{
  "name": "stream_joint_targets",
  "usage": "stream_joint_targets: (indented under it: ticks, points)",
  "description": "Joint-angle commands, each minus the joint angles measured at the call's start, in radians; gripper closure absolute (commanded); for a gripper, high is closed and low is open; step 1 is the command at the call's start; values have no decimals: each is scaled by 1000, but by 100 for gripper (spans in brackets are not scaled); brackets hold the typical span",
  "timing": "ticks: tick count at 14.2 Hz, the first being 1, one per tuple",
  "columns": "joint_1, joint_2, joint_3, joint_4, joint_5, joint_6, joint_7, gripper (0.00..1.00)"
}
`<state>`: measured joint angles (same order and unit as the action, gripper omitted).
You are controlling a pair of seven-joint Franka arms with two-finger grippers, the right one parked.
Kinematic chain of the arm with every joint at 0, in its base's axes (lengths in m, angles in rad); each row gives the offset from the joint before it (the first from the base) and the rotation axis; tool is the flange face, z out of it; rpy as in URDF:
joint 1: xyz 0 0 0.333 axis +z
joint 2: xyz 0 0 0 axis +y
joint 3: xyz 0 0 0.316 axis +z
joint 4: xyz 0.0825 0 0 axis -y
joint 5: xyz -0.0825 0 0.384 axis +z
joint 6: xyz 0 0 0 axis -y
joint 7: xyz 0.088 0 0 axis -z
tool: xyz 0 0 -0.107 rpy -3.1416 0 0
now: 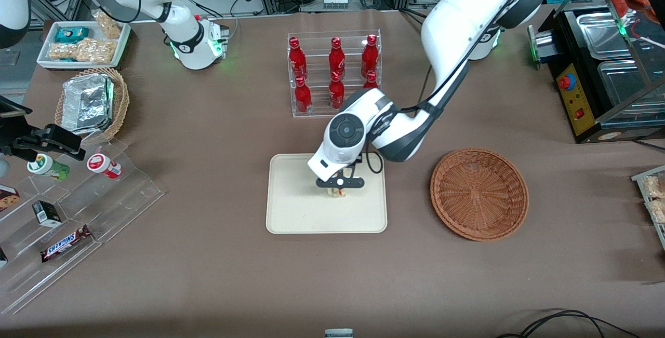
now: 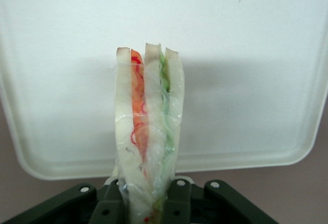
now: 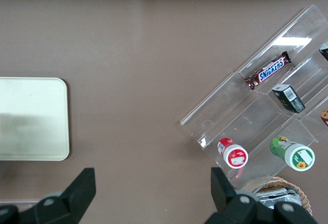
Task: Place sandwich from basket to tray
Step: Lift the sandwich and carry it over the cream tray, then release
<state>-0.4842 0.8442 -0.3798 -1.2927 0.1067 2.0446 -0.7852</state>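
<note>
My left gripper hangs over the cream-beige tray, shut on the sandwich. In the left wrist view the clear-wrapped sandwich stands on edge between the dark fingers, white bread with red and green filling, above the tray's surface. The round reddish-brown wicker basket sits beside the tray toward the working arm's end and holds nothing. The tray's corner also shows in the right wrist view.
A clear rack of red bottles stands farther from the camera than the tray. A tan basket with foil containers, a white snack tray and a clear stepped stand with snacks lie toward the parked arm's end. A black appliance stands at the working arm's end.
</note>
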Motion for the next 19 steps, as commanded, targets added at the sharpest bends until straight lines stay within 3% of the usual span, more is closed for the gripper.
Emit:
stream_joint_targets:
  ticks: [1, 2, 5, 6, 7, 11, 15, 19]
  points:
    - [-37, 49, 8, 50, 21, 52, 4, 57]
    - [-37, 50, 10, 50, 21, 54, 4, 54]
    - [-39, 44, 12, 52, 22, 52, -35, 21]
    - [-37, 33, 16, 53, 24, 46, -83, 4]
    - [-37, 4, 34, 52, 27, 39, -100, 0]
    - [34, -196, 53, 43, 5, -204, -106, 0]
    - [177, -423, 56, -101, -30, -337, -91, 0]
    - [372, -569, 56, -99, -21, -656, 140, 0]
